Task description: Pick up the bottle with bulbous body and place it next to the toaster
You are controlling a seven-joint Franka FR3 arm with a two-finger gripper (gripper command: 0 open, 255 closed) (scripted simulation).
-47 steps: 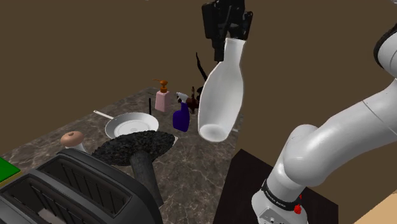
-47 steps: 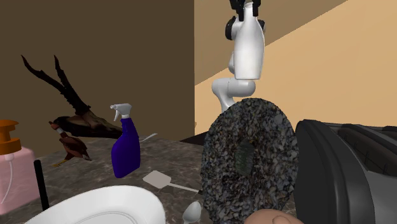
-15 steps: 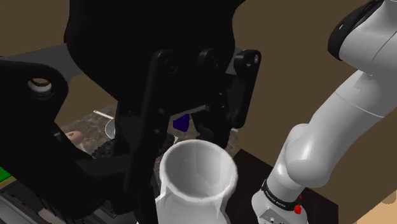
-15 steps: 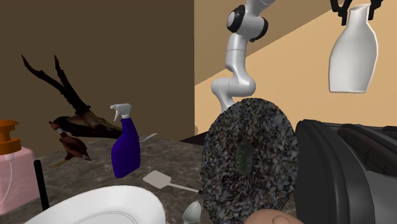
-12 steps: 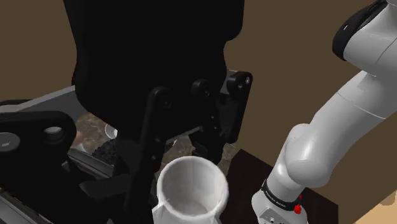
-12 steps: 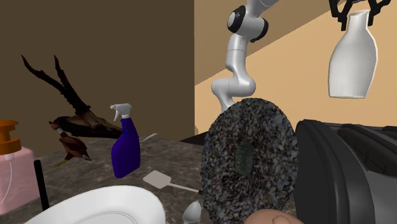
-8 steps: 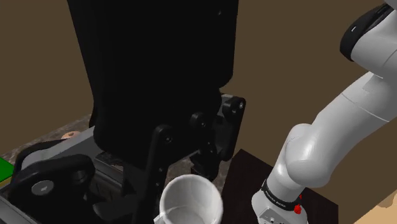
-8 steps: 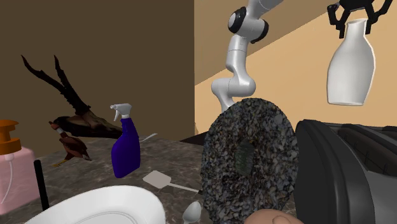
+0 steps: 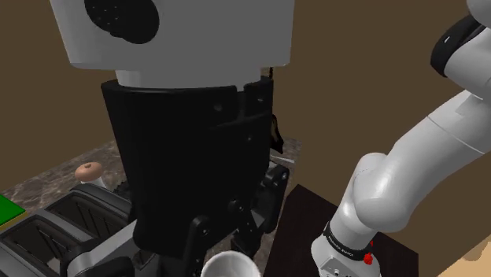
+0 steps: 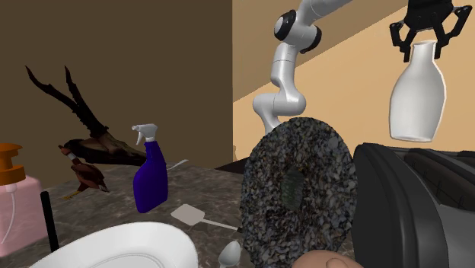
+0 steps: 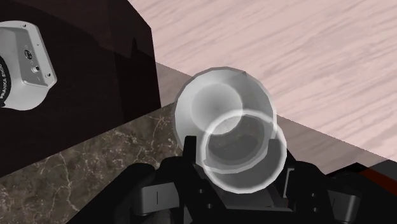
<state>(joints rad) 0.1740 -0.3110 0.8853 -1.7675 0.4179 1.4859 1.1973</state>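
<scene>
A: What's hidden?
B: Shoulder view: the arm (image 9: 413, 169)'s white wrist and black hand body sit close to the camera and cover the middle. There the bottle (image 9: 230, 267) is a sliver of white rim at the bottom edge. The toaster (image 9: 63, 224) is half behind the hand and cut off at lower left.
A: Jaws?
B: Clamped on the bottle's neck. Second exterior view: the gripper (image 10: 424, 47) holds it from above, one finger on each side just under the mouth, with the body hanging below. Wrist view agrees: the black fingers (image 11: 189, 153) flank the mouth ring and touch it.
A: Where's the bottle?
B: In the air, upright, at the top right of the second exterior view. It's off to the side of the toaster with a clear gap and touches nothing but the fingers.
A: Looks?
B: Plain white. Open mouth, narrow neck widening into a rounded body, flat base.
A: Behind it?
B: Marbled counter (image 10: 202, 190) with a dark speckled disc (image 10: 297, 190) and a blue spray bottle (image 10: 151, 179). A white plate (image 10: 129, 244) is cut by the bottom edge, a pink soap dispenser (image 10: 17, 209) by the left edge. An antlered ornament (image 10: 91, 145) sits by the brown wall (image 10: 137, 53).
</scene>
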